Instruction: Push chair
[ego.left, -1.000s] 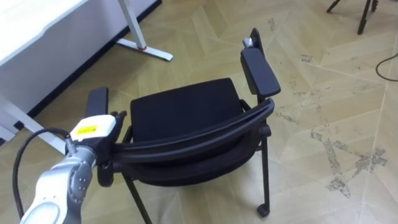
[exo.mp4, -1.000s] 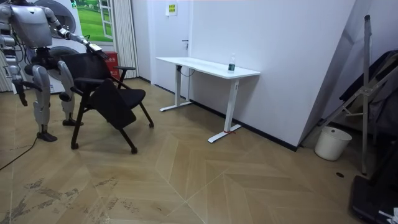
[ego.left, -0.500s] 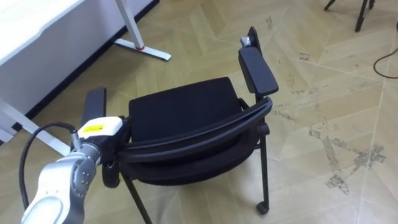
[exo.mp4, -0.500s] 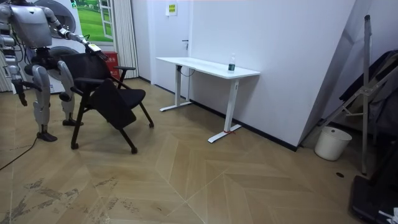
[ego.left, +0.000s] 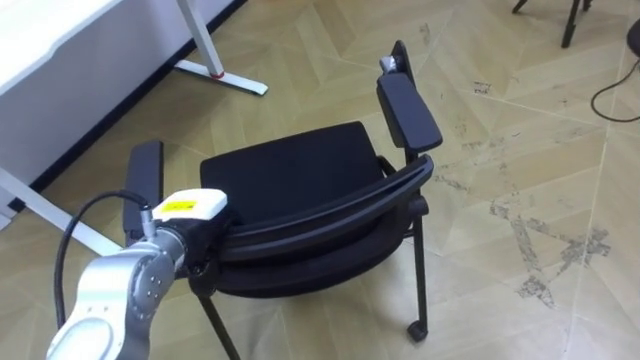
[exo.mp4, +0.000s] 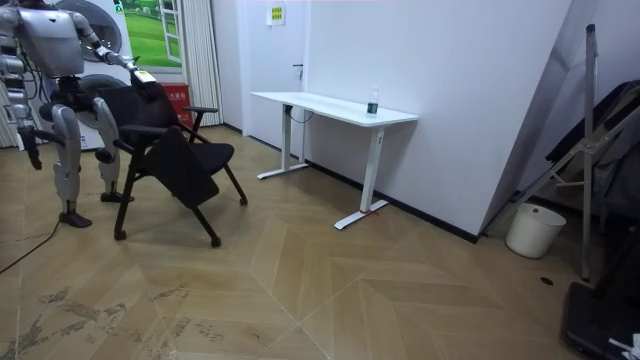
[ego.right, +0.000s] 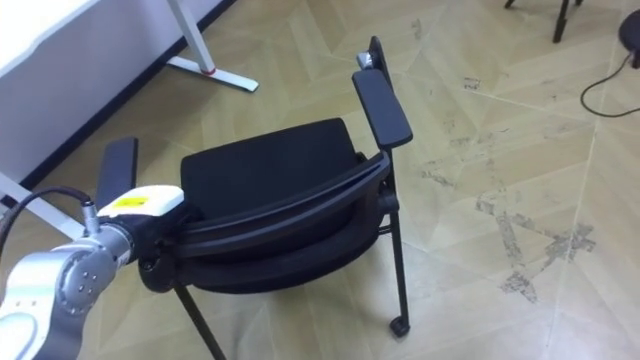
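The black chair (ego.left: 290, 180) stands on the herringbone wood floor (ego.left: 520, 160) directly in front of the robot, its seat facing away from the robot and its curved backrest (ego.left: 330, 212) nearest the camera. In the room view the robot stands upright behind the chair at the room view's left, and the chair is between it and the white table (exo.mp4: 330, 105) along the far wall.

The left robot hand (ego.left: 198, 222) comes in from the lower left and lies against the left end of the backrest's top rail, just behind the left armrest (ego.left: 145, 175). The arm's silver forearm and the back of the hand hide the fingers where they meet the rail, so it cannot be told whether the hand grips the rail or only presses on it. The right robot hand (exo.mp4: 33, 152) hangs low at the robot's side in the room view, apart from the chair, and it is too small there to tell its state.

The chair's right armrest (ego.left: 408, 110) is untouched. A small caster (ego.left: 415, 328) shows at the foot of the rear right leg. The table's edge (ego.left: 60, 30) and one of its white feet (ego.left: 215, 75) lie beyond the chair on the robot's left. A small bottle (exo.mp4: 373, 100) stands on the table, and a white bin (exo.mp4: 527, 230) sits by the wall at the room view's right.
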